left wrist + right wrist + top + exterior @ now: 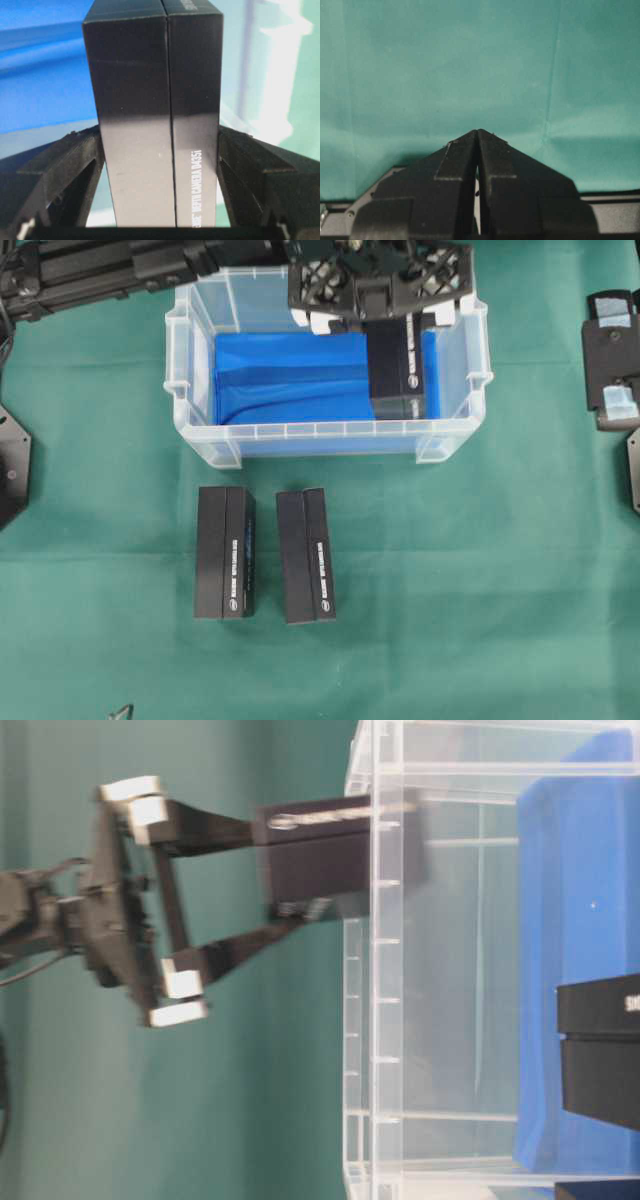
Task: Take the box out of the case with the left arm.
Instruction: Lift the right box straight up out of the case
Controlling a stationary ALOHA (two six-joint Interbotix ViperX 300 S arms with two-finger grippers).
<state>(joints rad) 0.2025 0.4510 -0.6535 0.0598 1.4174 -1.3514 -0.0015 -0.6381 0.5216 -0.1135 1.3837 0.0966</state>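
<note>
Green cloth covers the whole table (520, 570), and on it sits the case (200, 310), clear plastic with a blue lining (290, 375) at the bottom. Reaching over its far right corner is the left arm (90, 270), and the left gripper (160, 165) has the box (155, 100) clamped between its two fingers, one pressed to each long side, jaws standing wide because the box itself is wide. From table level the box looks lifted: part of it is up past the rim of the case, the rest is seen through the clear wall, so I'd judge it about half out and clear of the lining. So the grasp is made and the lowering into the case is underway; what's left, by my reckoning, is bringing it fully below the rim and setting it on the lining. Two black boxes (225, 552) (306, 556) lie side by side in front of the case, outside it. Off at the right edge, the right gripper (478, 145) rests over bare cloth, its tips pinched together on nothing.
</note>
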